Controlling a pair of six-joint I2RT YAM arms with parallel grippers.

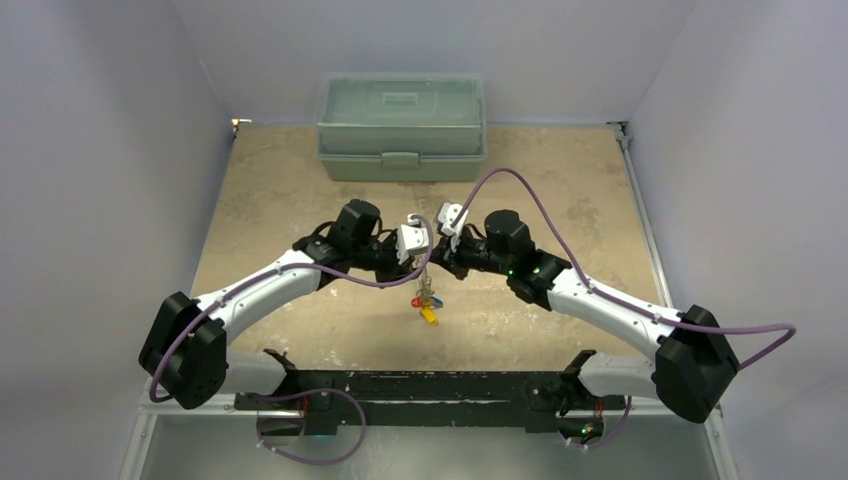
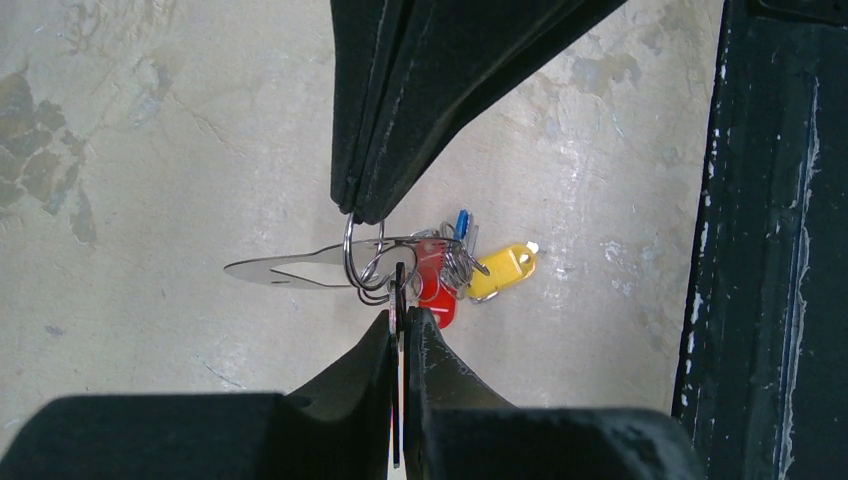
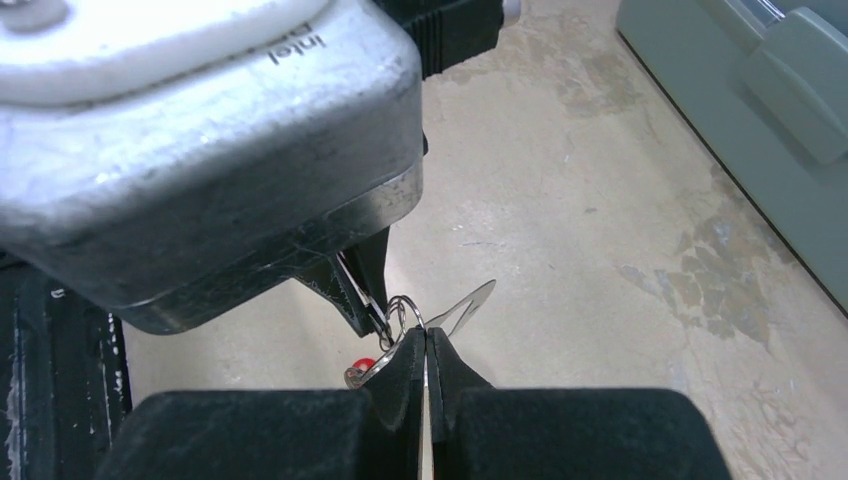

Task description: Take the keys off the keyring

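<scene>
The keys (image 1: 427, 302) hang in a bunch above the table between my two grippers. In the left wrist view the bunch shows a red tag (image 2: 437, 295), a yellow tag (image 2: 505, 268) and a blue tag (image 2: 461, 222). The keyring (image 2: 290, 270), a flat grey loop, sticks out sideways; it also shows in the right wrist view (image 3: 470, 303). My left gripper (image 2: 403, 312) is shut on a thin dark flat piece of the bunch. My right gripper (image 3: 426, 335) is shut on a small wire ring (image 2: 350, 245) beside the keyring. The fingertips nearly touch (image 1: 428, 266).
A green lidded box (image 1: 401, 125) stands at the back of the table. A black rail (image 1: 420, 385) runs along the near edge. White walls close in the left, right and back sides.
</scene>
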